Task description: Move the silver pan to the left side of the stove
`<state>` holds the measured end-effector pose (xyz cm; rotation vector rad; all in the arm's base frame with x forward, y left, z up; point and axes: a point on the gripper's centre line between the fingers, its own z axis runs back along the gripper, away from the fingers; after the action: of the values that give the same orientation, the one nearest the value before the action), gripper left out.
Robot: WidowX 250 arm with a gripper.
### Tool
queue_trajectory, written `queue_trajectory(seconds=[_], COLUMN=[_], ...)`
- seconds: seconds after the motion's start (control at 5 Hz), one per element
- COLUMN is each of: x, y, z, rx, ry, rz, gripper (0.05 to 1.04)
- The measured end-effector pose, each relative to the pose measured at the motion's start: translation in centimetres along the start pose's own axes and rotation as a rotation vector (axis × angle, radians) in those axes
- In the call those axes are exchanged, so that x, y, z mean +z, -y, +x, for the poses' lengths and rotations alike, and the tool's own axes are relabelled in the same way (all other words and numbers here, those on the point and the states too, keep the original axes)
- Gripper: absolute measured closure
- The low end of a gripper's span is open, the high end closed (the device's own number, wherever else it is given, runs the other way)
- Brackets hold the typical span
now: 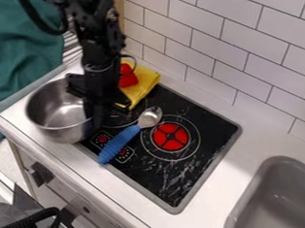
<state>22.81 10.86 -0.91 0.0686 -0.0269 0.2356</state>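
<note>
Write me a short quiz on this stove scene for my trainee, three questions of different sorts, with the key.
1. True or false: the blue-handled spoon lies on the stove with its metal bowl toward the tiled wall.
2. Multiple choice: where is the gripper?
A) over the sink
B) at the silver pan
C) over the red burner
3. Fill in the missing colour: behind the gripper, the red item is up against a ____ item.

Key: 1 true; 2 B; 3 yellow.
</note>
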Motion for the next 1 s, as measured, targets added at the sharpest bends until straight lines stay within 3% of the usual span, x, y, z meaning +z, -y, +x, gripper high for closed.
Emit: queue_trajectory(seconds=[0.2,0.4,0.6,0.8,1.0], x=[-0.1,1.1,3.3,4.8,6.1], y=[-0.1,0.4,0.9,2.0,3.9], z=[-0.3,-0.4,1.2,2.1,2.8], rx=[0.02,0.012,-0.023,-0.053,-0.096], ry=[-0.007,-0.02,0.041,0.07,0.083], rz=[-0.014,-0.002,0.027,0.029,0.013], gripper=[1.015,0.88,0.631,0.316,0.077])
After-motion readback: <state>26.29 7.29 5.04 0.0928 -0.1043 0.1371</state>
